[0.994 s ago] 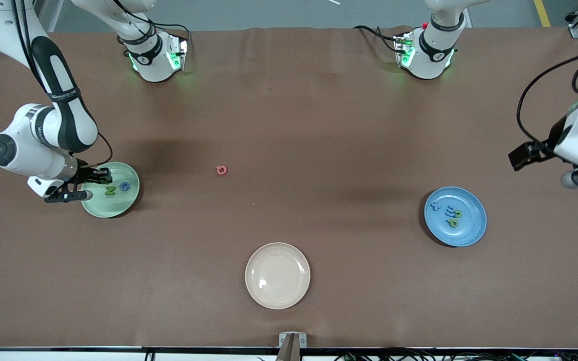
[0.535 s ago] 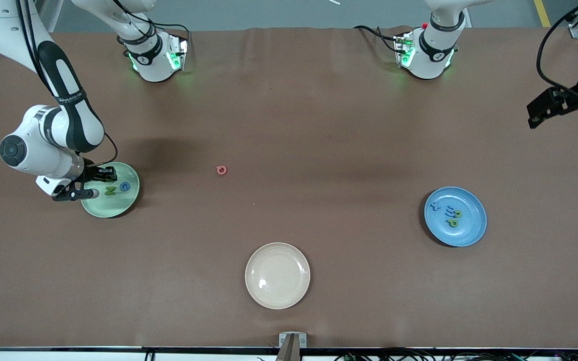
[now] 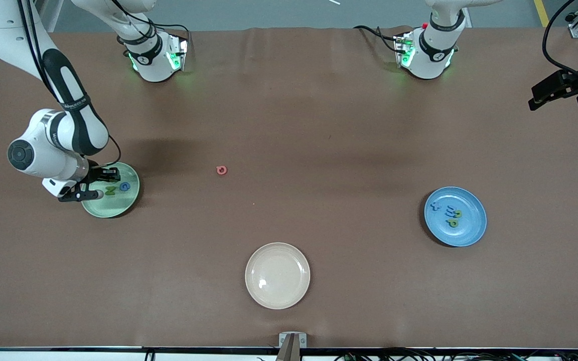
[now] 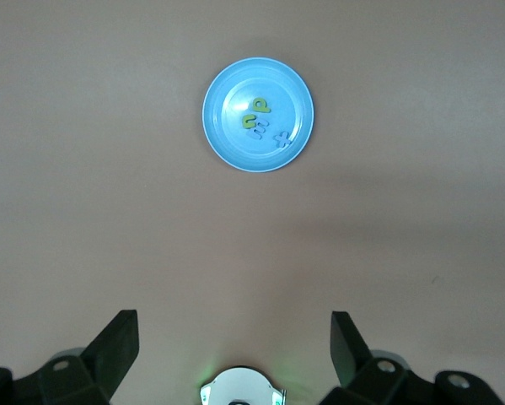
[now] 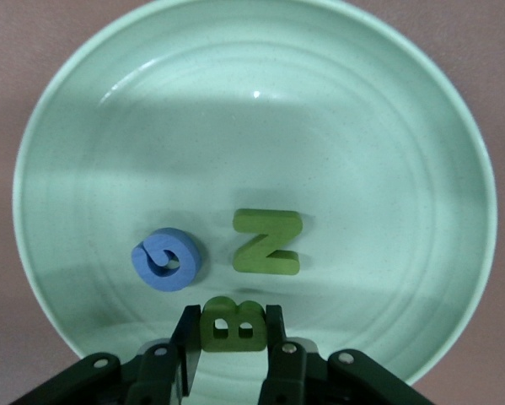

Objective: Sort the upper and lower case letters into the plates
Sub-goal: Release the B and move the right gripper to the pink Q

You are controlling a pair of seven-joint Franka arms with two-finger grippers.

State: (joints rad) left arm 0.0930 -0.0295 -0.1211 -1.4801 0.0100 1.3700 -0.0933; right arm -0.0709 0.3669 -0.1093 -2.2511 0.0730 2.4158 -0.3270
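Observation:
The mint green plate (image 3: 114,209) lies at the right arm's end of the table. It holds a green N (image 3: 110,190) and a blue letter (image 3: 125,186). My right gripper (image 3: 96,183) is low over this plate, shut on a green letter B (image 5: 233,325). In the right wrist view the B sits just beside the N (image 5: 267,242) and the blue letter (image 5: 168,260). The blue plate (image 3: 473,231) at the left arm's end carries several blue and green letters (image 3: 452,217). My left gripper (image 3: 554,92) hangs high at that end, open and empty. A small red letter (image 3: 222,170) lies alone on the cloth.
A cream-beige plate (image 3: 277,296) sits near the front camera, midway along the table. Both robot bases (image 3: 156,57) stand along the edge farthest from that camera. Brown cloth covers the table.
The left arm has risen and drawn back from near the blue plate toward the table's edge. The right gripper has barely shifted over the green plate, still holding the B.

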